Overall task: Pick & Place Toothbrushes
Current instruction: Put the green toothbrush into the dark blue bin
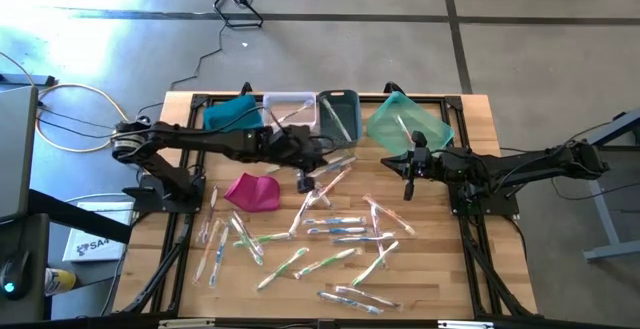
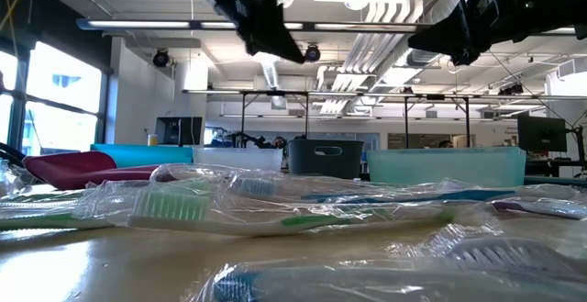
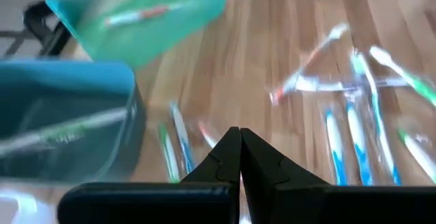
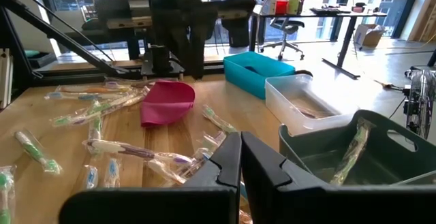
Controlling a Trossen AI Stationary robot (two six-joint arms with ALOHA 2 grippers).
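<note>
Nearest the front edge of the desk (image 1: 190,299): toothbrushes (image 1: 330,234), some two dozen, scattered flat over the wooden top, several crossing or overlapping, most still in clear crinkled wrappers, as seen close up in the low view (image 2: 183,208). Thin and light by the look of them, stiff along the handle, but slick and springy in that film; likely to skid or roll if nudged sideways. Best taken across the middle of the handle, fingers square to its length, on one lying clear of its neighbours; a pinch on loose wrapper alone probably slips or drags a second brush along.

Further in, just left of the pile: a magenta pouch (image 1: 252,191), slumped on the wood.

Above the middle of the desk: left tool (image 1: 306,181), fingers pressed together and empty, hovering over the upper part of the scatter, close to the pouch. Opposite it: right tool (image 1: 409,189), fingers likewise together on nothing, hanging at the right edge of the scatter, just in front of the teal bin (image 1: 408,121).

Along the far edge: a row of containers — blue bin (image 1: 232,114), clear bin (image 1: 292,109), grey bin (image 1: 338,112), then the teal one, tilted askew. A few wrapped toothbrushes already inside the clear, grey and teal bins; contents of the blue one not visible.

Most of the sorting judged not yet done.
</note>
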